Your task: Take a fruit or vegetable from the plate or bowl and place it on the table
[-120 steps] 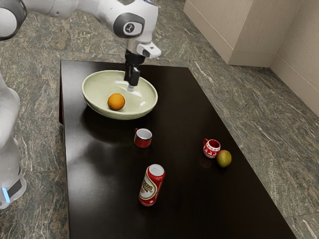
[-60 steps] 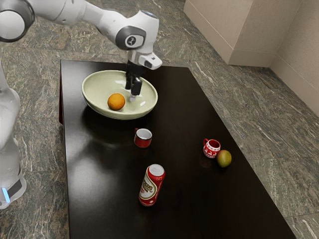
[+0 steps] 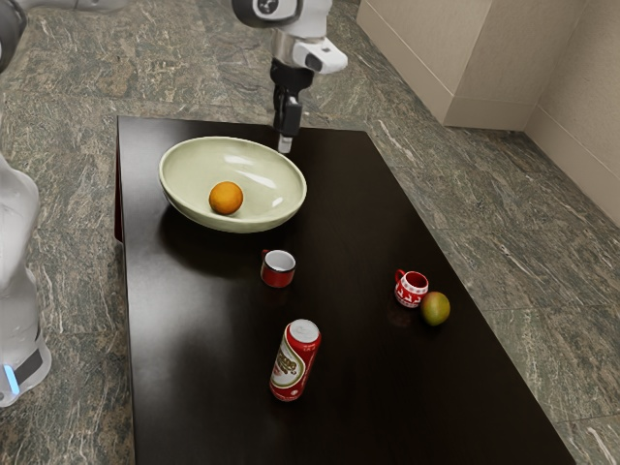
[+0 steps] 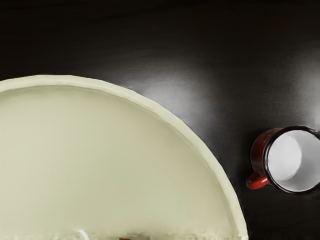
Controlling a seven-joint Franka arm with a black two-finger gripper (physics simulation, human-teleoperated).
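My gripper [image 3: 285,144] is raised above the table's far part, by the bowl's rim on the exterior view's right. No fruit is seen at its tip. An orange [image 3: 226,198] rests inside the wide pale green bowl [image 3: 185,165], near the bowl's near side. A green-brown round fruit [image 3: 436,309] lies on the dark table [image 3: 365,387] beside the patterned mug. In the wrist view, part of the bowl [image 4: 100,160] curves below the hand, with bare table surface [image 4: 165,35] around it.
A small red mug with a white inside [image 3: 278,269] stands in front of the bowl; the wrist view has this mug [image 4: 295,160] beside the rim. A red-and-white patterned mug [image 3: 411,290] touches or nearly touches the green-brown fruit. A red can [image 3: 295,360] stands nearer the camera.
My hand dipped lower into the bowl, then rose out of it and shifted toward the exterior view's right. The orange and the other objects have kept their places.
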